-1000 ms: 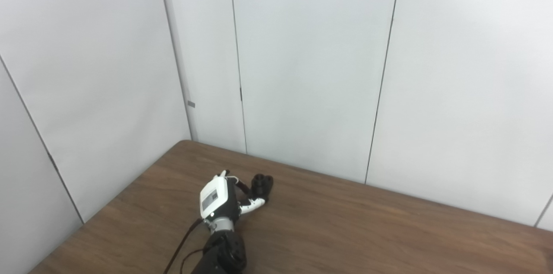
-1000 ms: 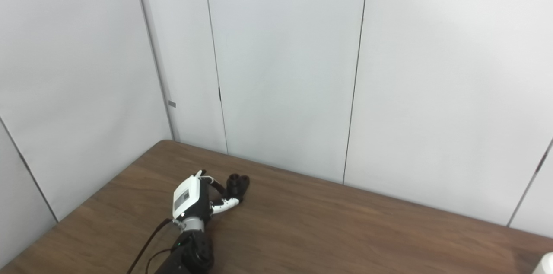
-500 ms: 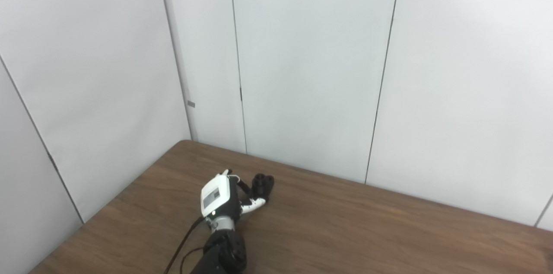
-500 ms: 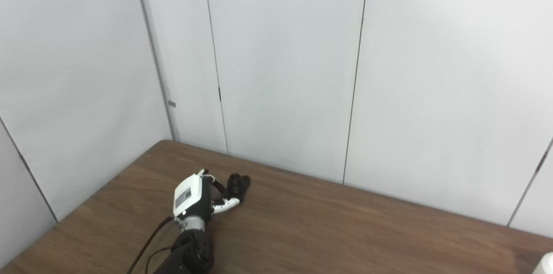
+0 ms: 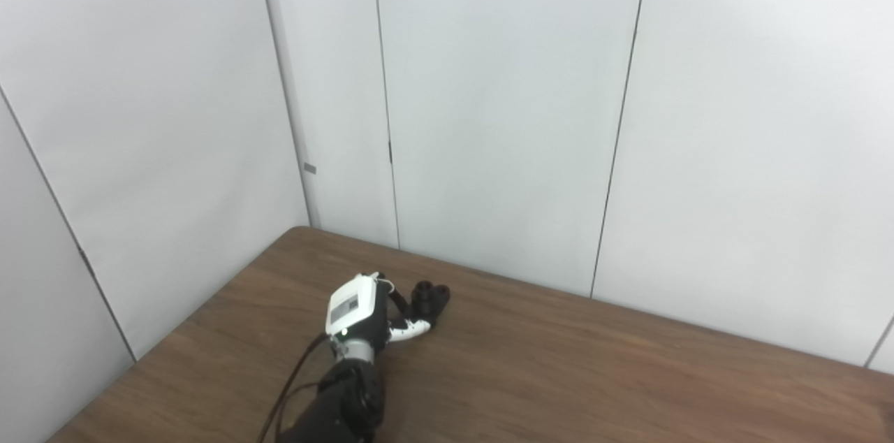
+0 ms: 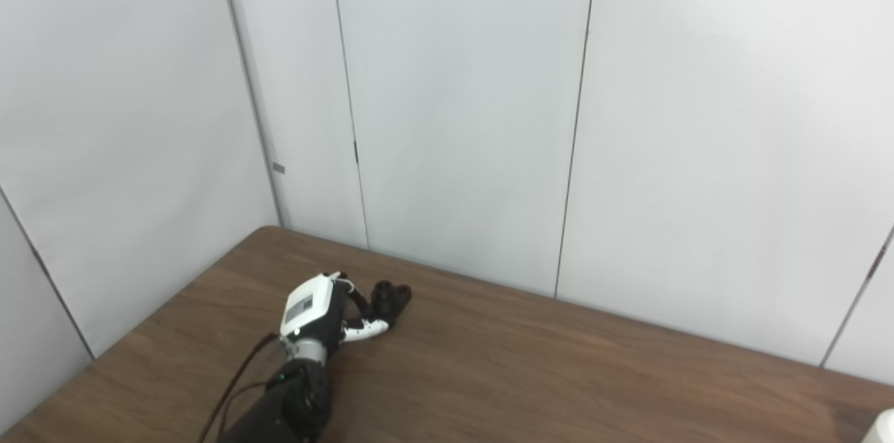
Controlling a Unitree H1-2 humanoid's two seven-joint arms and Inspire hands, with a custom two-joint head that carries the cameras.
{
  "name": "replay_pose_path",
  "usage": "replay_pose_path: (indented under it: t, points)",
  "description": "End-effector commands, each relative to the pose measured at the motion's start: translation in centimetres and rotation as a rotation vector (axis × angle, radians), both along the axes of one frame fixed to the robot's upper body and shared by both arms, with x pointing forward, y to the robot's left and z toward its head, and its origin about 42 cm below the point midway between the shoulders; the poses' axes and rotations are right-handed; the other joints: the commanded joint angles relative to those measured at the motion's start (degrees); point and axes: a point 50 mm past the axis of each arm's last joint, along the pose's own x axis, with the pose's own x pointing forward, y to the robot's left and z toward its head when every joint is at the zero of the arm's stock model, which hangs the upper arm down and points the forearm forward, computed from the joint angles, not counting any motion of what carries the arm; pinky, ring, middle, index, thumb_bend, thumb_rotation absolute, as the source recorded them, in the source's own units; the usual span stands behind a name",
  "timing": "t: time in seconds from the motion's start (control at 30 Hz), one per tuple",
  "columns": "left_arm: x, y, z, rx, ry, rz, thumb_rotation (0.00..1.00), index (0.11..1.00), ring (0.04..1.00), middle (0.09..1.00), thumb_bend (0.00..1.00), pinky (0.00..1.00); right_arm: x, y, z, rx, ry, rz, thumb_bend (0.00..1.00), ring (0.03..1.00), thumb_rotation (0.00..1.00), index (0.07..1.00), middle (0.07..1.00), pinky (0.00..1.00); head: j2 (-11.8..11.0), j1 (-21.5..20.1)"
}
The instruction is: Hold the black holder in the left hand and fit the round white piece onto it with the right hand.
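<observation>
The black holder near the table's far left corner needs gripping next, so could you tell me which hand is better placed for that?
Left. The left hand is already at the black holder, fingers reaching around it on the table. The right hand is not in view.

A brown wood-grain table (image 5: 594, 373) fills the lower part of both views, its far corner set against the white wall panels (image 5: 503, 114). Near that corner a black holder (image 5: 429, 298) lies on the tabletop. At the table's right edge, well apart from the holder, a white object (image 6: 881, 427) is partly cut off.
</observation>
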Motion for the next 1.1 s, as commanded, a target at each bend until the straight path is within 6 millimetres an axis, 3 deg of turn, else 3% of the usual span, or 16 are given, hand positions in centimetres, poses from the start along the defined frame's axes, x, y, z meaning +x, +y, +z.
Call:
replay_pose_path:
  t: [0.0, 0.27, 0.6, 1.07]
  points:
    - [-0.8, -1.7, -2.4, -0.031, 0.148, -0.081, 0.05, 0.485, 0.972, 0.912, 0.52, 0.93, -0.5, -0.8, 0.0, -0.020, 0.015, -0.040, 0.77, 1.000, 0.99, 0.931, 0.997, 1.00, 0.0, -0.2]
    - [-0.6, -2.1, -1.7, -0.033, 0.171, -0.212, 0.05, 0.480, 1.000, 0.906, 0.52, 0.98, -0.5, -0.9, -0.1, -0.038, 0.000, -0.042, 0.76, 1.000, 0.99, 0.926, 0.991, 1.00, 0.3, -0.6]
    - [-0.3, -2.6, -0.4, -0.023, 0.208, -0.353, 0.05, 0.478, 0.989, 0.938, 0.52, 0.94, -0.3, -1.1, -0.4, -0.050, -0.003, -0.046, 0.79, 0.995, 1.00, 0.910, 0.975, 1.00, 0.4, -1.2]
    - [-0.1, -4.7, 1.6, -0.014, 0.202, -0.542, 0.05, 0.477, 0.991, 0.967, 0.51, 0.97, -0.5, -0.5, 0.0, -0.066, -0.010, -0.049, 0.81, 0.987, 1.00, 0.899, 0.968, 1.00, 1.3, -3.3]
